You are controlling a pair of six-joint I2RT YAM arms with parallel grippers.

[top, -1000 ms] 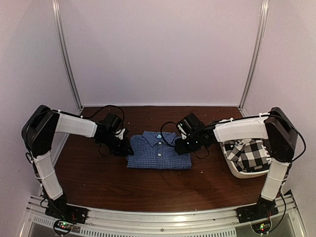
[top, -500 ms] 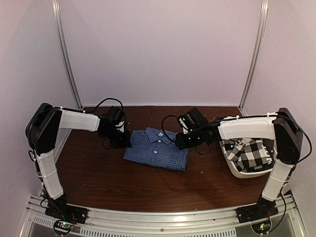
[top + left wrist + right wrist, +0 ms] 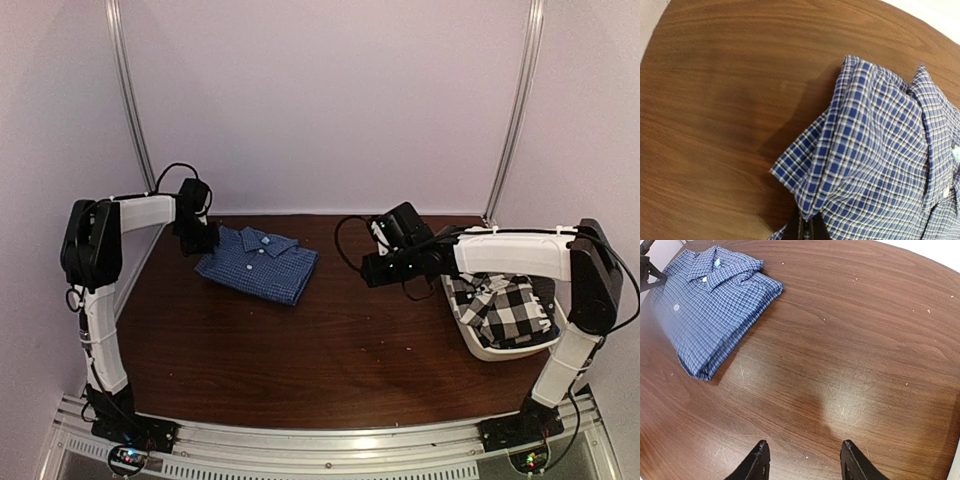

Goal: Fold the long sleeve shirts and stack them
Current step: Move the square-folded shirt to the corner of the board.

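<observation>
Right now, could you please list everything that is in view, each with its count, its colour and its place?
folded gingham-check cloth shirt: 1, blue with white buttons, far left part of the table, collar up
crumpled large-check cloth shirt: 1, black and white, inside the tub
plastic tub: 1, white, right side of the table
wooden table: 1, dark brown, under everything
left gripper: 1, black, shut on an edge of the blue shirt
right gripper: 1, black, open and empty, over bare table between the blue shirt and the tub
</observation>
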